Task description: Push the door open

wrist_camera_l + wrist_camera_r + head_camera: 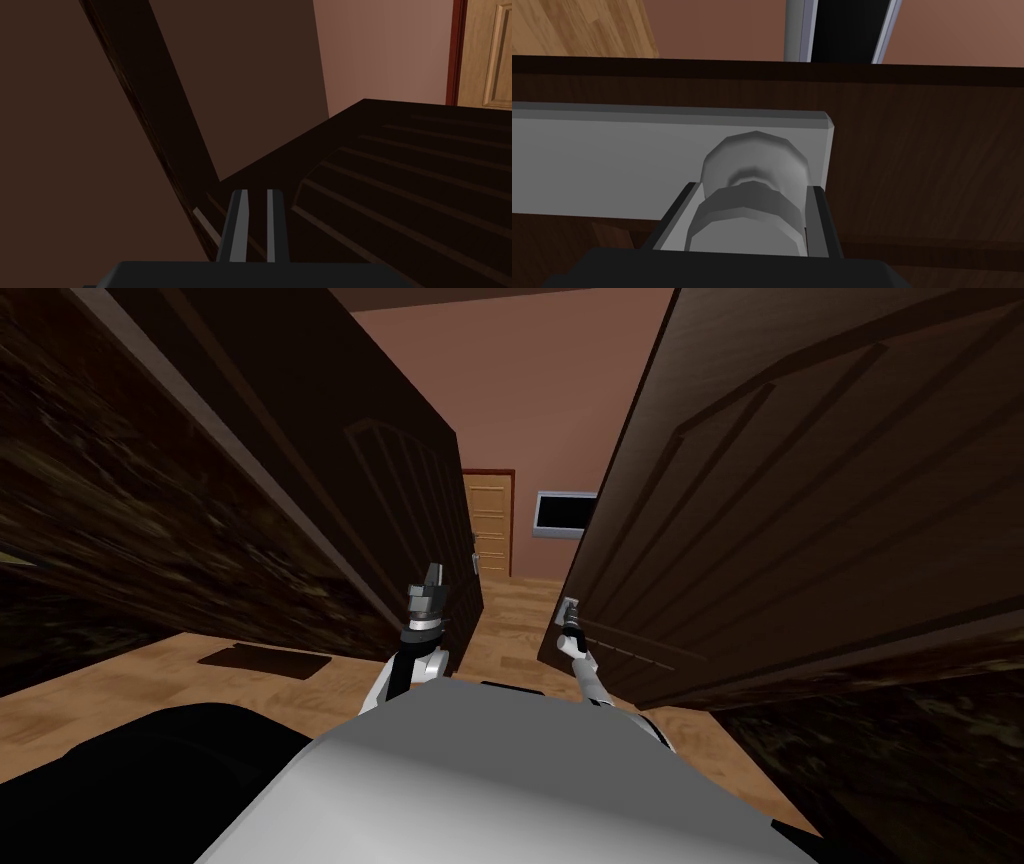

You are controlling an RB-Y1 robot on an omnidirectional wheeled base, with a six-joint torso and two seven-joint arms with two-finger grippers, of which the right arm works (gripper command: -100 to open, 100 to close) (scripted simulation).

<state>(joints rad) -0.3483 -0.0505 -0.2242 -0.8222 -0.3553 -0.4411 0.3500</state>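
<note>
Right gripper (751, 197) clamped on grey door knob (755, 160), knob seated between its fingers; dark door (800, 508) directly ahead, ajar. Left gripper (256, 200) narrow, empty, close beside second dark door (330, 468). Advice: firm grip, push along swing arc, no wrist twist.

Light was dim and even: the dark brown door (800, 488) read almost black, the pink far wall (530, 388) brighter. The grey door knob (754, 165) carried soft shading. The head view's edges splayed, their wood grain smeared.
</note>
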